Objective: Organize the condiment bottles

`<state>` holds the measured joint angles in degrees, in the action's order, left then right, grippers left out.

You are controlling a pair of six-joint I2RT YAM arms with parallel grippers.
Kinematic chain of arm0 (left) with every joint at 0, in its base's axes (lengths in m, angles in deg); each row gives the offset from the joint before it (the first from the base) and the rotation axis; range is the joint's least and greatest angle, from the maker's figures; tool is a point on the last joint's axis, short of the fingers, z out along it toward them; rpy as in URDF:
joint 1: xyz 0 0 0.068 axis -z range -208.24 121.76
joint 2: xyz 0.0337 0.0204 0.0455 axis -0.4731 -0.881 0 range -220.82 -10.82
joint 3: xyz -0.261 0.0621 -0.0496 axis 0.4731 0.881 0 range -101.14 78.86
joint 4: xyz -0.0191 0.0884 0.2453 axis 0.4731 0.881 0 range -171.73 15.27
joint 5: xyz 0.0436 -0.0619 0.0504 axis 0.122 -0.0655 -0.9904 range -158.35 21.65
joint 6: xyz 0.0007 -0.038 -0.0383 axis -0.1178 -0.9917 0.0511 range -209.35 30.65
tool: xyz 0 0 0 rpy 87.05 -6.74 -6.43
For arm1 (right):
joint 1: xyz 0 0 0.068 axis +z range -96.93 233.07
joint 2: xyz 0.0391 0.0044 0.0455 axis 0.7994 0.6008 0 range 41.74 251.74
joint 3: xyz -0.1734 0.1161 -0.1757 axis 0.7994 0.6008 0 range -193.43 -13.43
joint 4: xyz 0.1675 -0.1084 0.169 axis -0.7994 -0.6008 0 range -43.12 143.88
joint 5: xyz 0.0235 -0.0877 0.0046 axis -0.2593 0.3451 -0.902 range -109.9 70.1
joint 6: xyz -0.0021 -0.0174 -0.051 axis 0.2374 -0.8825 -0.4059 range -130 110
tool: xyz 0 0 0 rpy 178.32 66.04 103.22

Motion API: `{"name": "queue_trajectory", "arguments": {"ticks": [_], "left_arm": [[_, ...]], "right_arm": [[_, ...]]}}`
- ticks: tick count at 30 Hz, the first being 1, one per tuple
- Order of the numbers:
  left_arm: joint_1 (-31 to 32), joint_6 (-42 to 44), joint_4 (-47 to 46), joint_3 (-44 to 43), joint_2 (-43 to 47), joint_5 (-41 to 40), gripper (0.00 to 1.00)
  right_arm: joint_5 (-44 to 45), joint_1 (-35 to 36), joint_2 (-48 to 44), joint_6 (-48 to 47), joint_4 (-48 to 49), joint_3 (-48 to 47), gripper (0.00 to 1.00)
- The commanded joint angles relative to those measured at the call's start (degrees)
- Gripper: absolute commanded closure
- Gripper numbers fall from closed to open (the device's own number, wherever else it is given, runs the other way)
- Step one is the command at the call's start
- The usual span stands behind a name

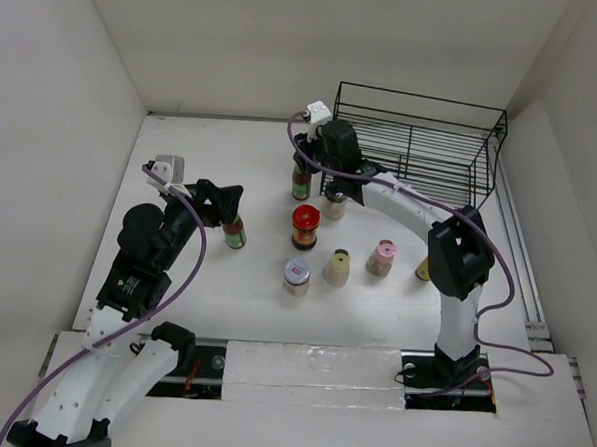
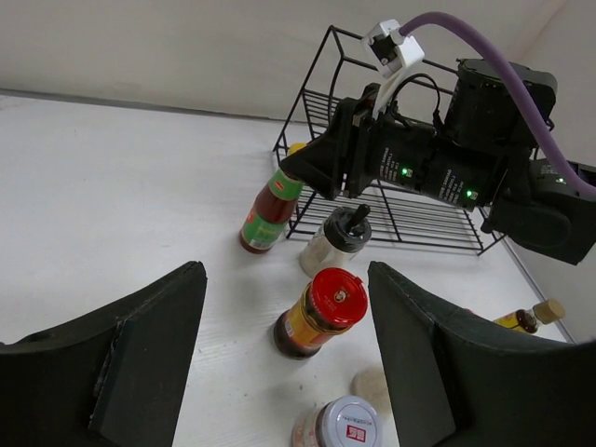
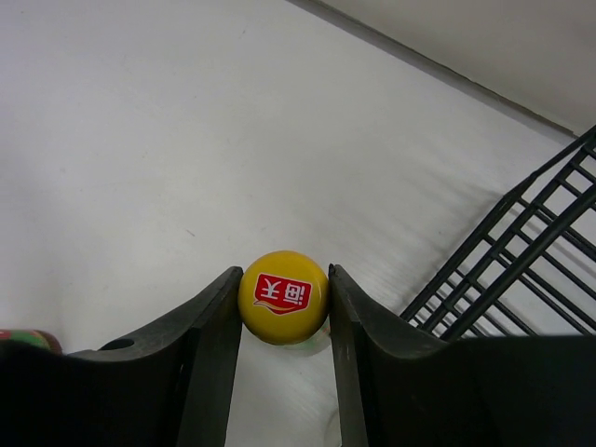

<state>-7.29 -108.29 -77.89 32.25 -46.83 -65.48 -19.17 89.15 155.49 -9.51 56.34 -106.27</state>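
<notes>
Back left of table: bare between wall and right gripper, wide passage. Back right: wire rack blocks. Right gripper sits at the rack's near left corner, clamped on yellow-capped bottle; grey-capped shaker just beside it, gap narrow. Centre: red-lidded jar, silver-lidded jar, cream shaker, pink-capped shaker near one another, tight gaps. Right arm spans over the right side. Left gripper, fingers apart, faces the red-lidded jar across bare table.
</notes>
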Motion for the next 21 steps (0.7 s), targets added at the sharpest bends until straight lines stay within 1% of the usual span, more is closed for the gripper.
{"name": "queue_trajectory", "arguments": {"ticks": [1, 8, 12, 13, 16, 17, 21], "left_arm": [[0.2, 0.0, -3.2, -0.5, 0.9, 1.1, 0.34], [0.2, 0.0, -2.6, -0.5, 0.9, 0.4, 0.34], [0.2, 0.0, -2.6, -0.5, 0.9, 0.4, 0.34], [0.2, 0.0, -2.6, -0.5, 0.9, 0.4, 0.34], [0.2, 0.0, -2.6, -0.5, 0.9, 0.9, 0.34], [0.2, 0.0, -2.6, -0.5, 0.9, 0.9, 0.34], [0.2, 0.0, -2.6, -0.5, 0.9, 0.9, 0.34]], "right_arm": [[0.4, 1.0, -6.2, 0.7, 6.8, -1.3, 0.85], [-4.5, 0.3, -14.0, 1.2, 7.9, -10.2, 0.85], [-6.8, -1.7, -14.0, 3.5, 7.9, -16.3, 0.85], [-7.4, -2.7, -14.0, 3.5, 7.9, -19.2, 0.85], [-7.4, -4.5, -11.9, 5.0, 7.9, -24.2, 0.86], [-6.9, -5.0, -10.6, 5.0, 7.9, -27.7, 0.86], [-4.7, -7.8, -7.1, 5.6, 7.3, -36.2, 0.86]]}}
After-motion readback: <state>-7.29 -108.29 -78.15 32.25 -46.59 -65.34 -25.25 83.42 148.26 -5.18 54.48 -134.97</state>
